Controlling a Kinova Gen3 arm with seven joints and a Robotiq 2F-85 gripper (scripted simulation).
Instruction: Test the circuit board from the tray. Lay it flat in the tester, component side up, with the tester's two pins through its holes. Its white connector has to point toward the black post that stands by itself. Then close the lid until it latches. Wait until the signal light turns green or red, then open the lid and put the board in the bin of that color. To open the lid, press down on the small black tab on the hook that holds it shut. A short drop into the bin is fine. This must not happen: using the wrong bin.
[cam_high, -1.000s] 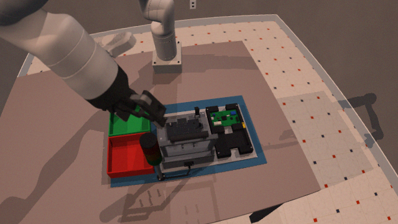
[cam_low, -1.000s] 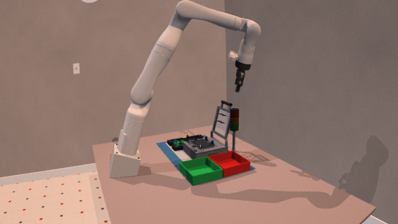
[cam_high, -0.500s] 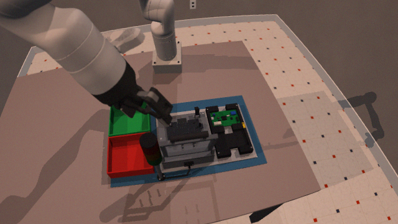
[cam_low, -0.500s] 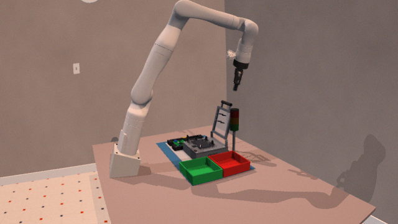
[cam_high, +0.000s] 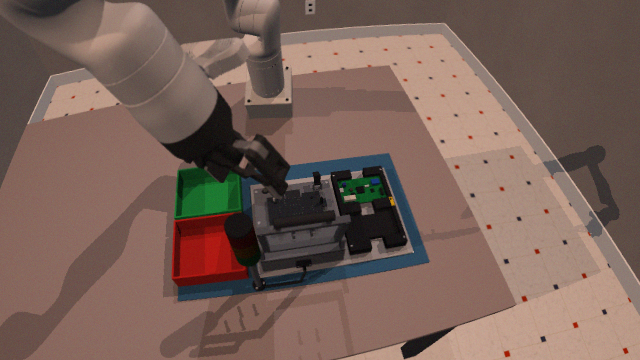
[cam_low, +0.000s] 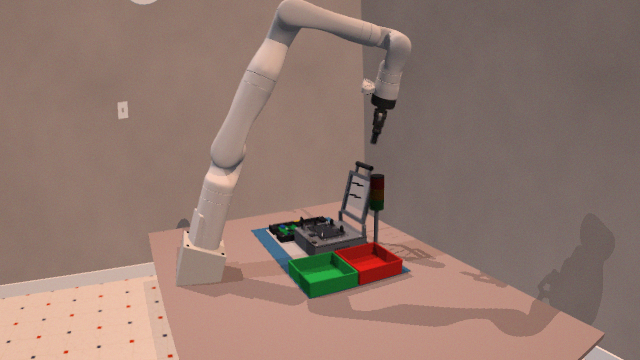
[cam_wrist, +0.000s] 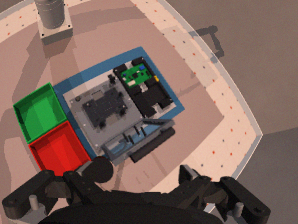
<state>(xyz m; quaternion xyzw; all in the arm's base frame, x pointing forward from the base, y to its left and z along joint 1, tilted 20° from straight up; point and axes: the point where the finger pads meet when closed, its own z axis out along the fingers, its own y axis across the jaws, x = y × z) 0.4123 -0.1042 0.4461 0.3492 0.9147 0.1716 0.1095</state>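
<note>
1. Top: board (cam_high: 364, 189) (cam_low: 287, 229) (cam_wrist: 141, 75) lay in the tray (cam_high: 372, 227) (cam_low: 274, 231) (cam_wrist: 152, 100), component side up, its white connector (cam_high: 350, 198) (cam_wrist: 131, 83) near one edge. Claw (cam_high: 278, 190) (cam_low: 374, 142) (cam_wrist: 137, 173) was over on the tester (cam_high: 262, 222) (cam_low: 320, 246) (cam_wrist: 82, 112) side, nothing held.
2. Exterior: claw hung high, well apart from the board. Lid (cam_high: 305, 244) (cam_low: 344, 198) (cam_wrist: 116, 151) stood up. Board looked thin, so probably light and stiff; a hard squeeze could have bent it or cracked parts.
3. Wrist: claw wide open, fingers spread. Best hold, I'd guess: two opposite bare edges, at the gaps in the tray's black blocks, off the connector and small parts. Smooth edges might have slipped or twisted in a shallow pinch; a level, gentle grip seemed right.

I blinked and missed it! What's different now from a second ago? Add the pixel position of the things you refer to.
The open gripper (cam_high: 278, 192) (cam_low: 374, 142) (cam_wrist: 137, 173) shifted a little toward the circuit board (cam_high: 361, 190) (cam_wrist: 137, 75). It took hold of nothing. The board, the raised lid (cam_low: 357, 196) and both bins (cam_high: 207, 195) (cam_high: 207, 247) stayed put.
</note>
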